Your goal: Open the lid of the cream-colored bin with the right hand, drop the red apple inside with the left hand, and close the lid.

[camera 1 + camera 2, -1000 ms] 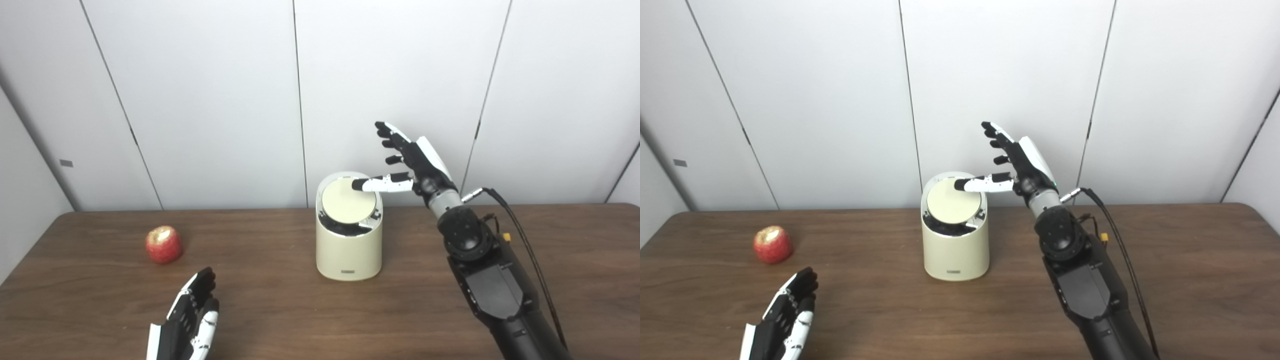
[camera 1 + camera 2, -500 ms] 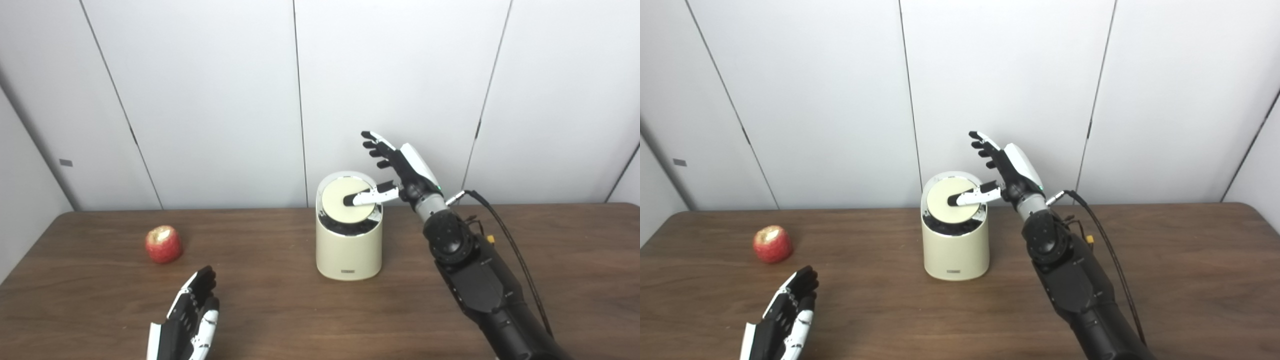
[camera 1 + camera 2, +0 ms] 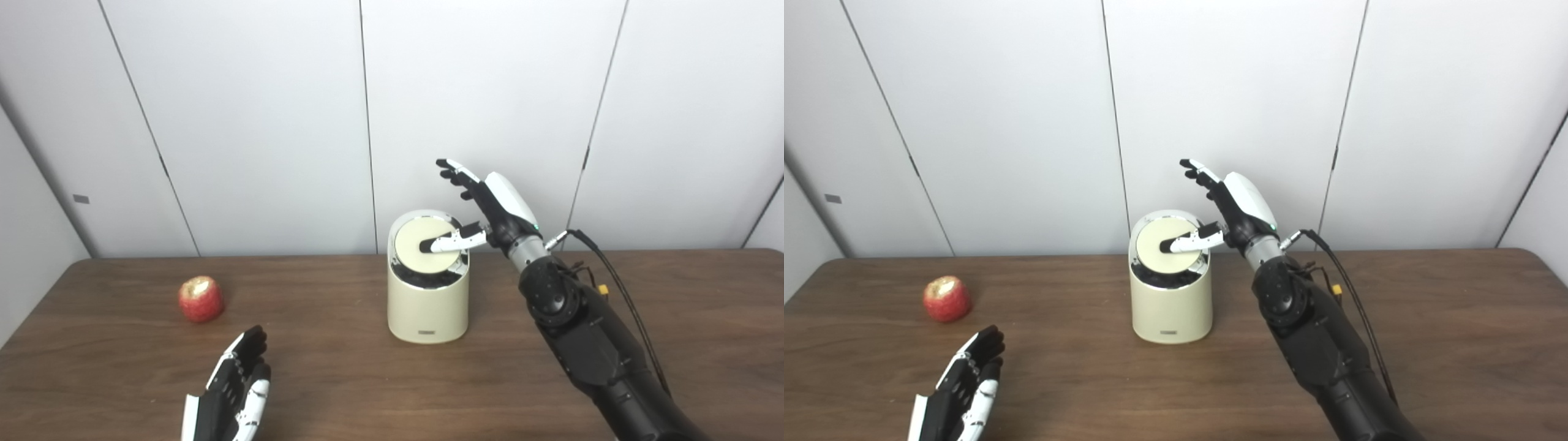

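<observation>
The cream-colored bin (image 3: 427,309) stands mid-table with its round lid (image 3: 422,257) shut, a shiny dark rim showing at the lid's front edge. My right hand (image 3: 487,205) hovers at the bin's right rim, open, with the thumb pressing on the lid's middle and the fingers spread upward. The red apple (image 3: 200,299), with a pale patch on top, lies on the table at the left. My left hand (image 3: 236,386) rests open near the front edge, a little in front and to the right of the apple, touching nothing.
The brown wooden table (image 3: 343,380) spans the view. White wall panels (image 3: 257,116) rise just behind the bin. A black cable (image 3: 618,294) runs along my right forearm.
My right hand has dropped and moved left, bringing the thumb from the lid's far rim onto its middle. The lid has not visibly moved. Left hand and apple are unmoved.
</observation>
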Controlling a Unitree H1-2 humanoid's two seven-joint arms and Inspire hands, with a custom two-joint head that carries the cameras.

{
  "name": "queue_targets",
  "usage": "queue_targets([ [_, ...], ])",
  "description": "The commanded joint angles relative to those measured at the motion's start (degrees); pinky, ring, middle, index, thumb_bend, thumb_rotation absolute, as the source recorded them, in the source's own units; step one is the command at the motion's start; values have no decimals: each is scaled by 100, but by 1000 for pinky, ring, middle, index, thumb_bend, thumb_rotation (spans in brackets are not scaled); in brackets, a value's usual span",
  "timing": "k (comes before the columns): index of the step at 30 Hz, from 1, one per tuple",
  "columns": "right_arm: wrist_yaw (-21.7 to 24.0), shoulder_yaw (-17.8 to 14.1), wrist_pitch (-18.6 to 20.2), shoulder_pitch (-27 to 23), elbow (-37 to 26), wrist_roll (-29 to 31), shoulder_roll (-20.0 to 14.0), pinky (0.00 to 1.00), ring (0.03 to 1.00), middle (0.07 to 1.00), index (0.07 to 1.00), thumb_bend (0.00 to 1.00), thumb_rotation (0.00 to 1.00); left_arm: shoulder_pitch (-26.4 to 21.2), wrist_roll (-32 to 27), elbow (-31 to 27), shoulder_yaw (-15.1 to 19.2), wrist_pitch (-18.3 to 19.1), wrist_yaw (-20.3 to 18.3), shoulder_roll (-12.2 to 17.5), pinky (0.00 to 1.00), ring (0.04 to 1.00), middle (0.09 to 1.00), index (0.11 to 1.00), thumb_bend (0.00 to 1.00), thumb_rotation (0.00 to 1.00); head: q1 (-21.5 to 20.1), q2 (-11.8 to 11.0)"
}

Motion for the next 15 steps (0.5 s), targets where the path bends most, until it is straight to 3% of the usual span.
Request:
queue_targets([
  [1, 77, 69, 50, -130, -144, -224, -163, 765, 860, 873, 915, 1000, 228, 316, -83, 521, -76, 37, 14, -159, 854, 862, 860, 860, 414, 560, -11, 18],
  [15, 285, 332, 136, -105, -261, -491, -294, 780, 885, 891, 929, 1000, 192, 252, -68, 518, -58, 66, 35, -176, 833, 850, 853, 861, 426, 563, 18, 154],
])
